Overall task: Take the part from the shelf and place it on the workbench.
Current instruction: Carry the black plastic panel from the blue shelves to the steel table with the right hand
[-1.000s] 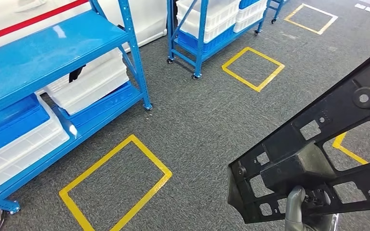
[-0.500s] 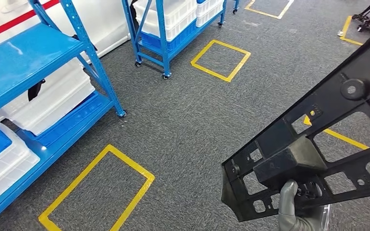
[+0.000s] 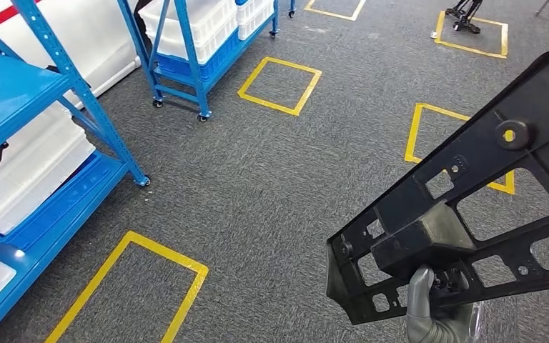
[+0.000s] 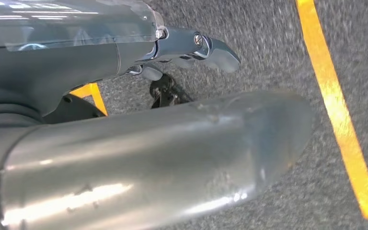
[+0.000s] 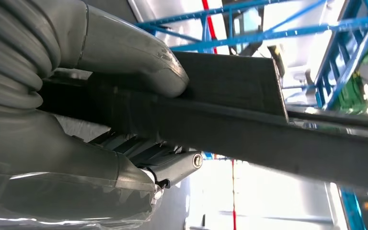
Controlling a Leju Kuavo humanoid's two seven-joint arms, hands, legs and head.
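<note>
We stand over a grey carpeted floor (image 3: 271, 179) marked with yellow tape rectangles, one (image 3: 125, 289) just in front of the near blue shelf (image 3: 21, 100), another (image 3: 280, 86) farther out beside a second blue shelf (image 3: 186, 43) on castors. The near blue shelf carries white plastic bins (image 3: 21, 168) on its lower levels, and the second shelf holds more white bins (image 3: 193, 18). Well away from the near shelf, on the far side of the open carpet, our right hand (image 3: 436, 314) holds the part (image 3: 465, 200), a flat black frame with many cut-out windows and a round boss near its upper end; it rises tilted from the hand, over a third tape rectangle (image 3: 457, 143). In the right wrist view the thick grey thumb (image 5: 129, 52) presses on one face of the part (image 5: 230, 110) while the darker fingers (image 5: 143, 153) wrap under the other, so this hand is clamped on the part. The left wrist view looks down at the carpet and a yellow tape line (image 4: 338, 110); the left hand (image 4: 187, 52) hangs there with its fingers (image 4: 215, 48) loosely extended and nothing in them, clear of the floor.
</note>
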